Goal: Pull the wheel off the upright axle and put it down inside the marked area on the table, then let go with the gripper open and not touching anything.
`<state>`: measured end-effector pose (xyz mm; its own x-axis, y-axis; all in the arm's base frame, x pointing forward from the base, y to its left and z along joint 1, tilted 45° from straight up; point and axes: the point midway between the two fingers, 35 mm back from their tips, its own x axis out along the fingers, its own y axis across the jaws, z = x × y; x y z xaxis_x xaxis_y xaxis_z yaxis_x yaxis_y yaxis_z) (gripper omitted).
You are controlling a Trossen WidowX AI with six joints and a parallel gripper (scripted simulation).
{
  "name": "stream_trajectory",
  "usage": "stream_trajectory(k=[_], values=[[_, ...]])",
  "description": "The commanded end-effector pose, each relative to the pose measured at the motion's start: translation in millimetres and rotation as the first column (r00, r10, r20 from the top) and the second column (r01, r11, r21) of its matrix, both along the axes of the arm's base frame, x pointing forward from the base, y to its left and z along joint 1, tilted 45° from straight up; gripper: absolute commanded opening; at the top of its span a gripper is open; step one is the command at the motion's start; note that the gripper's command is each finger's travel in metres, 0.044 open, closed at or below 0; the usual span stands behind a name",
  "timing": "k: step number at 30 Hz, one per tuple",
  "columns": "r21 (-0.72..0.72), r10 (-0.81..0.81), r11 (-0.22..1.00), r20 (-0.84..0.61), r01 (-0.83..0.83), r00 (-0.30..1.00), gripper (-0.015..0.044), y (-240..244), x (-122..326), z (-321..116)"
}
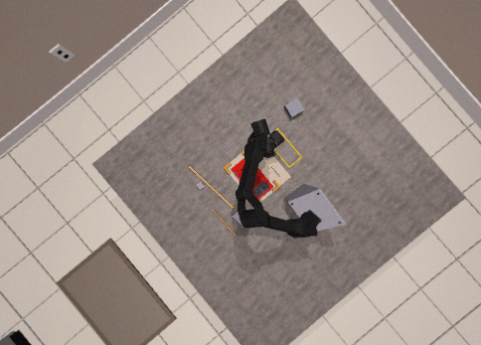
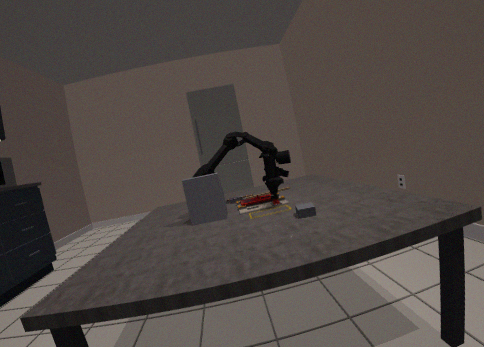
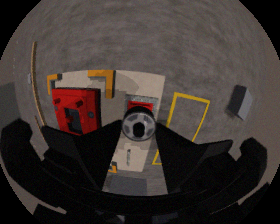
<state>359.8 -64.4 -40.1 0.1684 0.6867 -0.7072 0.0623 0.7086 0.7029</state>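
The gripper (image 3: 139,137) pinches the wheel (image 3: 139,124) above the pale board (image 3: 145,87), just beside the yellow-outlined area (image 3: 188,116), so the pulling-off step seems underway; next, lift it straight up off the axle.

We found no text, label, brand, number or sign that we could read in any view; small dark marks on the pale board (image 3: 139,90) were too blurred.

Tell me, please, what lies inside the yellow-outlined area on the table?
Inside the yellow outline only bare grey table shows. The claw grips the wheel beside it; the arm hides one corner from above.
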Motion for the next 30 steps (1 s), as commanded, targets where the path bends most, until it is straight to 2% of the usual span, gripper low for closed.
stream_trajectory(k=[1, 30], values=[[-0.001, -0.049, 0.999, -0.007, 0.049, 0.999, 0.0000, -20.4, -7.0, 16.0], [-0.001, -0.050, 0.999, -0.007, 0.050, 0.999, 0.0000, -22.7, -7.9, 18.5]])
